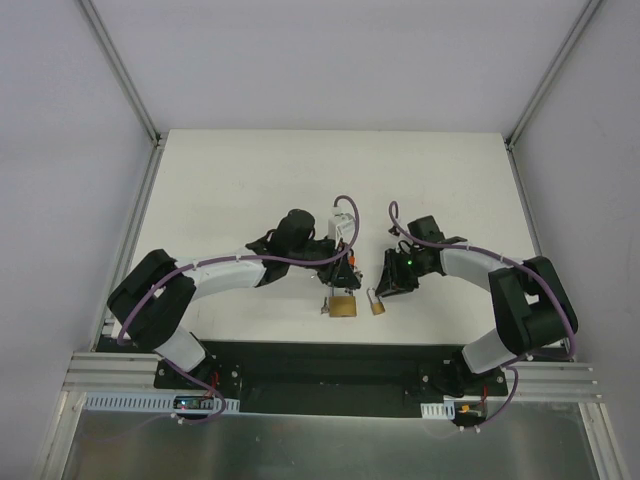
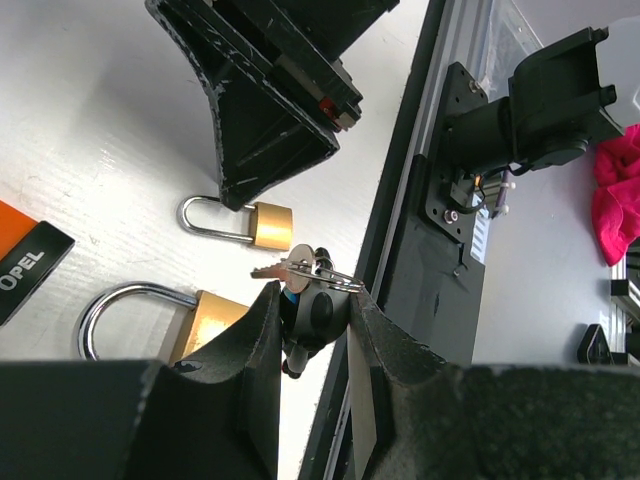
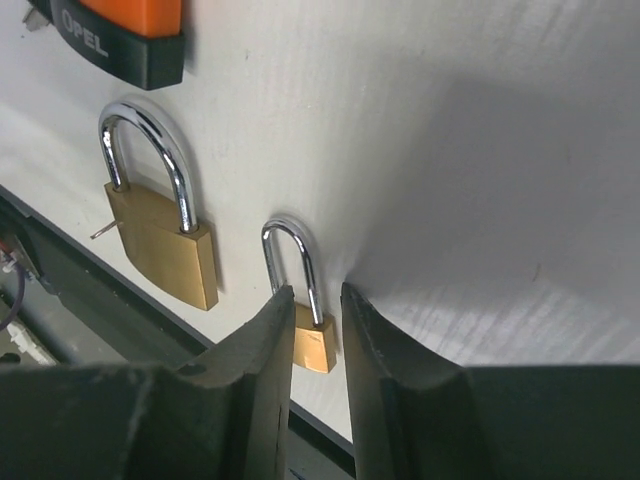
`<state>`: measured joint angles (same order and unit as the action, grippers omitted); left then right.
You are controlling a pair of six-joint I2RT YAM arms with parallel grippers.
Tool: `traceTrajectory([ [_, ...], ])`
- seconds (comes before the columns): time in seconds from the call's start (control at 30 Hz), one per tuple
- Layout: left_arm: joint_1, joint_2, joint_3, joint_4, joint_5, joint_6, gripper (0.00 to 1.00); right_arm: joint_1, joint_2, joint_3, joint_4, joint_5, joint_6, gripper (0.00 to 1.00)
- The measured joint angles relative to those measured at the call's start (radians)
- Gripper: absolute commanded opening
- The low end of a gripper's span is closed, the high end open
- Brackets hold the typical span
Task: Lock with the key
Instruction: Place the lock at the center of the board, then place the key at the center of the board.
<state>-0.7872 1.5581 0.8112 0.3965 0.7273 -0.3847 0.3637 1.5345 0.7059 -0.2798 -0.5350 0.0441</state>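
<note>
The large padlock (image 3: 165,250) and small padlock (image 2: 270,225) have brass-gold bodies with chrome shackles. The key (image 2: 288,268) is silver, with black and blue at its head. The Opel tag (image 3: 128,45) is orange over black with white lettering, and the worktop (image 1: 250,180) is white.

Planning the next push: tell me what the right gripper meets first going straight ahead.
Probably the small padlock, lying in line with the narrow gap of the right gripper; how far off it is, the wrist view does not show.

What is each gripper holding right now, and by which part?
Left gripper pinches the key by its black head. Right gripper holds nothing: it is just over the small padlock without clamping it.
</note>
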Motion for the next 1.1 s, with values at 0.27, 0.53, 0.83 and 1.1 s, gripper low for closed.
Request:
traceTrajectory([
  [0.27,-0.032,0.047,0.015,-0.001,-0.002,-0.002,0.0,-0.008,-0.028,0.005,-0.025,0.064,0.003,0.32],
  [0.53,-0.072,0.155,0.086,-0.002,-0.004,-0.019,0.0,-0.014,-0.051,-0.013,-0.03,0.075,0.011,0.28],
  [0.83,-0.089,0.233,0.129,-0.029,-0.033,-0.021,0.03,-0.016,-0.062,-0.077,0.011,-0.01,0.06,0.18],
  [1.1,-0.09,0.302,0.169,-0.067,-0.067,-0.023,0.07,-0.016,-0.071,-0.111,0.024,-0.048,0.087,0.18],
])
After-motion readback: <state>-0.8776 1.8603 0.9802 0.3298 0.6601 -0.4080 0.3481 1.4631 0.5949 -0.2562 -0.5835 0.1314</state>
